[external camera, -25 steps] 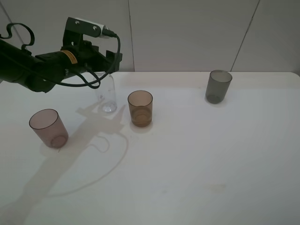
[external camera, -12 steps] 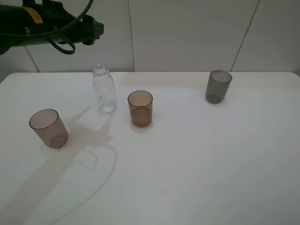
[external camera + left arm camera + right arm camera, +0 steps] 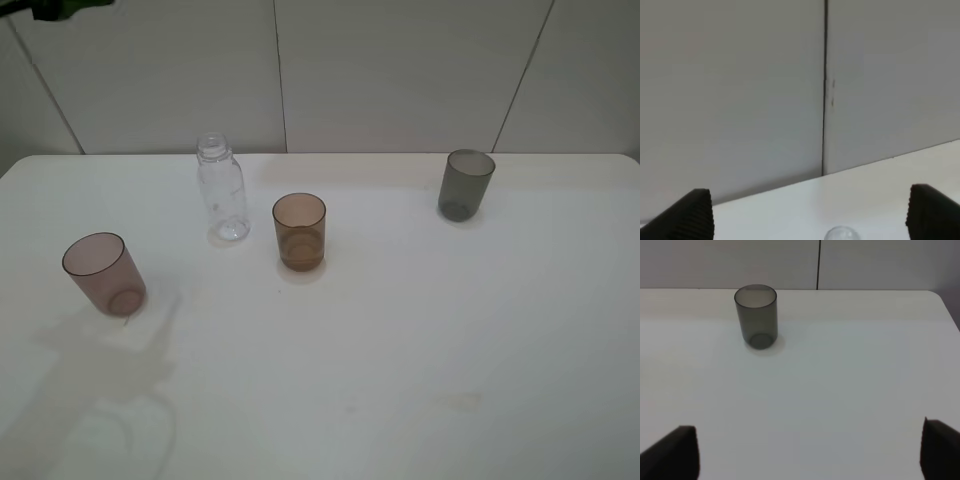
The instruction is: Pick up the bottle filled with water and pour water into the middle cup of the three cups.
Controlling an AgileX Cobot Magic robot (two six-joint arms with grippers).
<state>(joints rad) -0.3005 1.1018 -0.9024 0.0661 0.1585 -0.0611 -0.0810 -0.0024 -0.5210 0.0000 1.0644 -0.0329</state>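
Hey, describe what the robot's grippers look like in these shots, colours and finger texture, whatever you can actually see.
Little shows. In the left wrist view, the left gripper has two black fingers with fine ribbed ridges on their surfaces. In the right wrist view, the right gripper shows two black fingertips, texture unclear. No cables or markings are visible. The overhead view catches only a dark sliver at its corner.

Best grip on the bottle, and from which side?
Grip the bottle around its straight mid-body, below the rounded shoulders, jaws level. It stands upright and capless, so a side grasp probably keeps it steady for tipping. Come from its left with the left gripper, whose fingers stand wide apart: the amber cup sits close on the bottle's right, while the left side looks free.
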